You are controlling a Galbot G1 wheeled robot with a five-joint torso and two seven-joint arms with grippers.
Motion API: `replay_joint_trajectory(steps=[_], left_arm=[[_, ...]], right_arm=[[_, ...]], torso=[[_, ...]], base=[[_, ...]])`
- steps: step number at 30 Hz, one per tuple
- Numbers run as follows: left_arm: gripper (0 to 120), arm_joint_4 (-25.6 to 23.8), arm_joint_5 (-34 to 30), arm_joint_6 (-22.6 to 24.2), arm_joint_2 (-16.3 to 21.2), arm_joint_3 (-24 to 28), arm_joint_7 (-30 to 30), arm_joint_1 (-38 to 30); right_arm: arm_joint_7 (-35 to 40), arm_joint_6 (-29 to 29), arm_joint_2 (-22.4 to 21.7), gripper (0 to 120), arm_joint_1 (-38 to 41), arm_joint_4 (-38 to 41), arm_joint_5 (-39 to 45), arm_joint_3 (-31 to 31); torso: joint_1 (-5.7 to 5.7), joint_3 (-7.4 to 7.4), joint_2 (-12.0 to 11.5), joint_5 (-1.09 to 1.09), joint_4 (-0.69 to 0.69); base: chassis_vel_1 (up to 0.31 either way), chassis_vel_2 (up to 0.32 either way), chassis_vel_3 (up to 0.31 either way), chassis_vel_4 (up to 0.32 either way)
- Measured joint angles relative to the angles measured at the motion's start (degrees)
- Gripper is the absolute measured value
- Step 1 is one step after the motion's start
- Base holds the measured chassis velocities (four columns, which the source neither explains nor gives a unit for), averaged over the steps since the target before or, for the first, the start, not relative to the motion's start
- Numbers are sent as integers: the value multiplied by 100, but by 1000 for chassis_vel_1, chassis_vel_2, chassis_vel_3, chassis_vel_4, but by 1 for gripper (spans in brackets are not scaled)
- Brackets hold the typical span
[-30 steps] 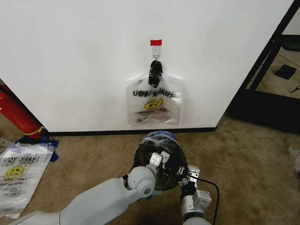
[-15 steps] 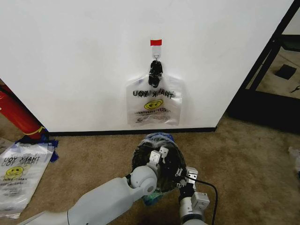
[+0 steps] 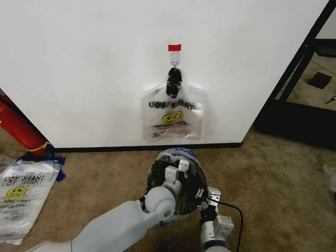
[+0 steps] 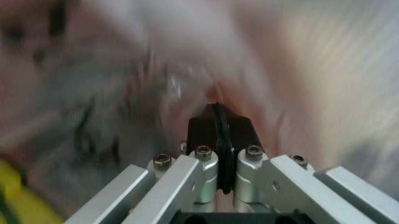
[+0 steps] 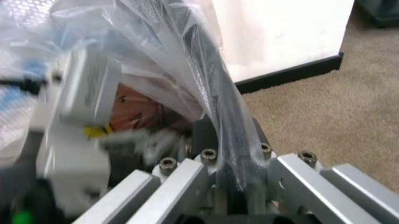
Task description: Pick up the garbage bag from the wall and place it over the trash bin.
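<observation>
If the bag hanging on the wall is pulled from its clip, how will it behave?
The garbage bag looks thin and see-through, so it is probably very light and floppy. Hanging from the black clip, it shows wrinkles, so it would likely crumple and slip in a grip.

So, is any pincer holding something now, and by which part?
Only the right one is. The right pincer pinches the garbage bag plastic; the left pincer is shut and empty inside the trash bin.

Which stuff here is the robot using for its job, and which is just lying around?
For the job:
- garbage bag on the wall
- trash bin, plastic-lined
- left gripper, inside the bin
- right gripper, at its rim

Lying about:
- spare bags on carpet
- red cylinder
</observation>
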Motion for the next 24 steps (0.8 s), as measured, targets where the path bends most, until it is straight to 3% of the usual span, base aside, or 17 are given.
replay_joint_trajectory(steps=[3, 9, 11, 19, 24], left_arm=[[0, -19, 135, 327, 89, -5, -139, 22], [0, -282, 161, 395, 250, -120, -245, 15], [0, -559, 160, 398, 498, -245, -237, 57], [0, -1156, 589, -127, 1076, -702, 437, 544], [0, -1876, 882, -534, 1453, -1093, 749, 1005]], right_arm=[[1, -1, 7, 0, -25, 21, -23, -4], [0, 1, 28, 0, -5, 22, -42, 15], [20, -4, 38, 0, 85, -15, 66, 88], [277, -382, 29, 0, 473, -92, 1060, 273], [493, -849, -3, 0, 721, -125, 2058, 374]], torso=[[0, 0, 0, 0, -1], [0, 0, 0, -1, -2], [0, 0, 0, -1, -2], [0, 0, 0, -1, -2], [0, 0, 0, -1, -2]], base=[[0, 0, 0, 0], [0, 0, 0, 0], [0, 0, 0, 0], [0, 0, 0, 0], [0, 0, 0, 0]])
